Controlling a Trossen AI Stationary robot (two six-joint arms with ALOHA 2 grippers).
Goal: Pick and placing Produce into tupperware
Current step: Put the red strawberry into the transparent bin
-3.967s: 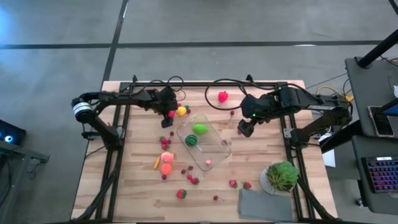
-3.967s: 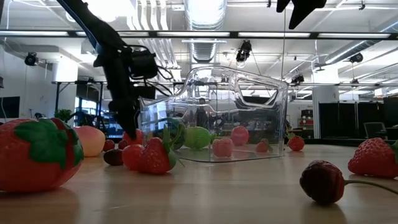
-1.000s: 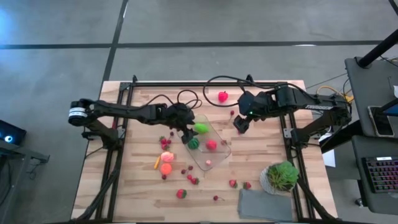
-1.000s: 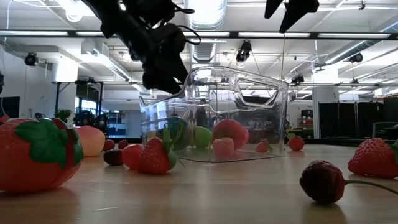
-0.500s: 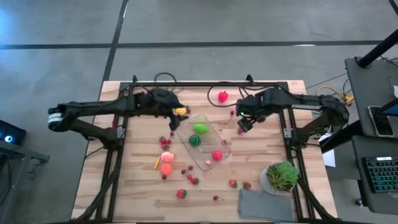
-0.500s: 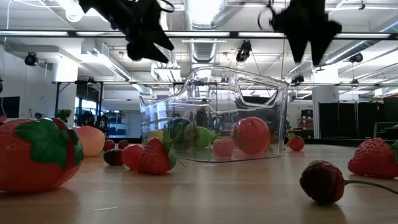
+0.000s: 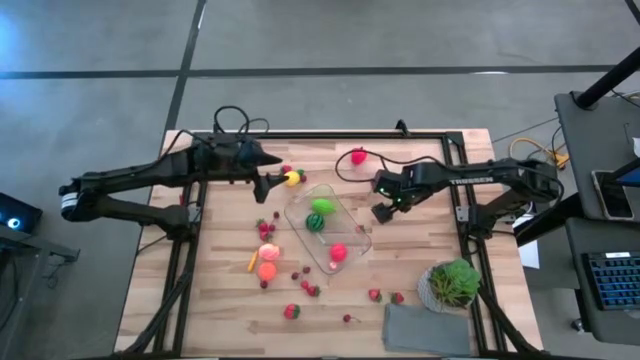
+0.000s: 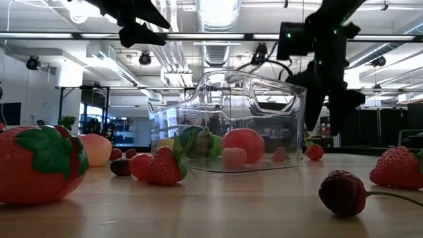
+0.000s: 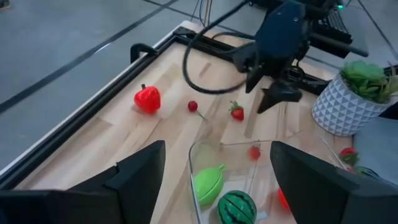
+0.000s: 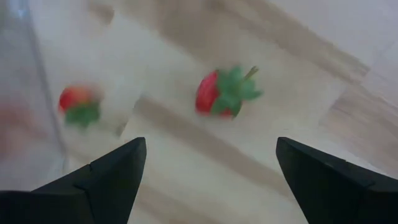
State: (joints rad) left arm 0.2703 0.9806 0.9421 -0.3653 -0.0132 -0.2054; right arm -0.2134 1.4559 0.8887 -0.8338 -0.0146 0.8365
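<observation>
The clear tupperware (image 7: 352, 228) lies slantwise at mid-table and holds a green fruit (image 7: 322, 206), a small watermelon (image 7: 315, 221) and a red fruit (image 7: 338, 252). My left gripper (image 7: 268, 176) hovers open above the table, off the tub's far-left corner and next to a yellow fruit (image 7: 292, 179); its wrist view looks over the tupperware (image 9: 261, 155). My right gripper (image 7: 383, 211) hangs open just right of the tub. In its wrist view the right gripper (image 10: 210, 146) stands above a strawberry (image 10: 224, 93) lying on the table.
Loose produce lies left of the tub: a peach (image 7: 267, 253), an orange fruit (image 7: 266, 271), a carrot (image 7: 251, 262), berries. A red fruit (image 7: 358, 155) sits at the far edge, strawberries (image 7: 375, 295) near the front. A potted plant (image 7: 452, 283) and a grey cloth (image 7: 425, 330) fill the near-right corner.
My left gripper has drawn back from above the tub toward the table's far-left, rising. The red fruit inside the tub has rolled toward its near end. My right gripper has come down beside the tub's right wall, toward the strawberry on the table.
</observation>
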